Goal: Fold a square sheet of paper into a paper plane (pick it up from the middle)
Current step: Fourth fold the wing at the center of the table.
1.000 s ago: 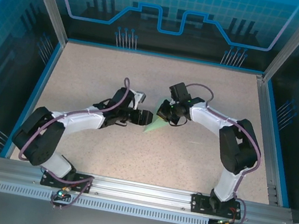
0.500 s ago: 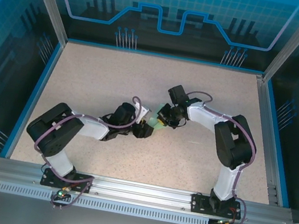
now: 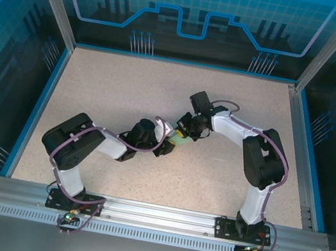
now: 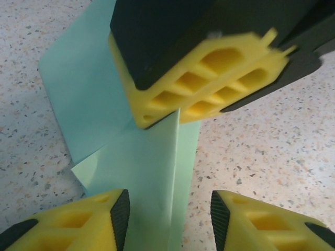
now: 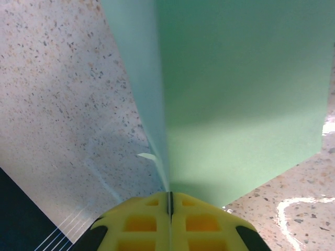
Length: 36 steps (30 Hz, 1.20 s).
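Speckled beige table (image 3: 109,89), centre: left hand (image 4: 170,214) open, yellow fingers (image 4: 78,219) straddling the near edge of thin pale mint-green folded paper sheet (image 4: 141,167), not clamping. Just beyond, right hand (image 5: 169,201) closed, pinching the sheet's raised crease; one flap lies on the table.

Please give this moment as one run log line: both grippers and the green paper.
left gripper: open, straddling folded pale mint-green paper sheet | right gripper: shut on sheet's raised crease | surface: speckled beige table

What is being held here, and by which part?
The right hand is shut on the folded green paper, pinching its crease. The left hand is open astride the paper, gripping nothing.
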Each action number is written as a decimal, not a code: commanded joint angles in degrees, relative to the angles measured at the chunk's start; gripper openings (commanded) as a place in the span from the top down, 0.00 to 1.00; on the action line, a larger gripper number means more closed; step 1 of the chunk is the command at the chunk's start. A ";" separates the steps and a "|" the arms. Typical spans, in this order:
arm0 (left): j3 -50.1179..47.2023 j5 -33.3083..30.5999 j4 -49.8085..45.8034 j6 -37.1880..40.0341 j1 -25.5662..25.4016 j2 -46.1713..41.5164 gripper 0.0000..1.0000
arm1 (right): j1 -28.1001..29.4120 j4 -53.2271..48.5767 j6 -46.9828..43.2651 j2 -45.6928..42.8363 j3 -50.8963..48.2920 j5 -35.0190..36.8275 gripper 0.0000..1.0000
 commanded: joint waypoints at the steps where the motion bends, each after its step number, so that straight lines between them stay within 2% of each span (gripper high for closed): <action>1: 0.32 -1.86 3.89 2.71 -0.66 1.23 0.57 | -0.45 -2.58 0.51 1.21 2.06 -1.98 0.99; 5: 0.63 -3.55 4.44 2.22 -0.91 1.29 0.63 | -0.48 -3.66 0.02 1.56 2.65 -2.38 0.99; 14: 0.78 -2.55 3.99 1.37 -1.10 -0.59 0.69 | -0.49 -4.89 -0.57 2.50 3.35 -2.78 0.98; 18: 0.77 -2.12 3.52 0.74 -1.08 -0.19 0.79 | -0.51 -5.33 -1.07 2.53 3.59 -2.91 0.97; 21: 0.72 -2.04 3.10 0.05 -1.01 0.12 0.84 | -0.91 -5.38 -2.51 1.88 3.81 -2.97 0.87; 24: 0.64 -1.32 2.53 -1.22 -1.10 -0.05 0.85 | -1.91 -4.75 -5.58 -0.03 3.49 -3.03 0.63; 27: 0.71 -0.28 1.89 -3.57 -1.07 -0.60 0.85 | -3.21 0.06 -10.60 -3.22 0.72 -3.79 0.47; 30: 0.84 1.17 1.49 -6.92 -1.08 -0.66 0.85 | -4.17 3.42 -17.35 -6.63 -1.72 -3.63 0.40; 36: 1.24 2.09 0.68 -14.58 -0.99 -0.38 0.85 | -4.99 7.90 -29.56 -10.65 -6.67 -5.68 0.39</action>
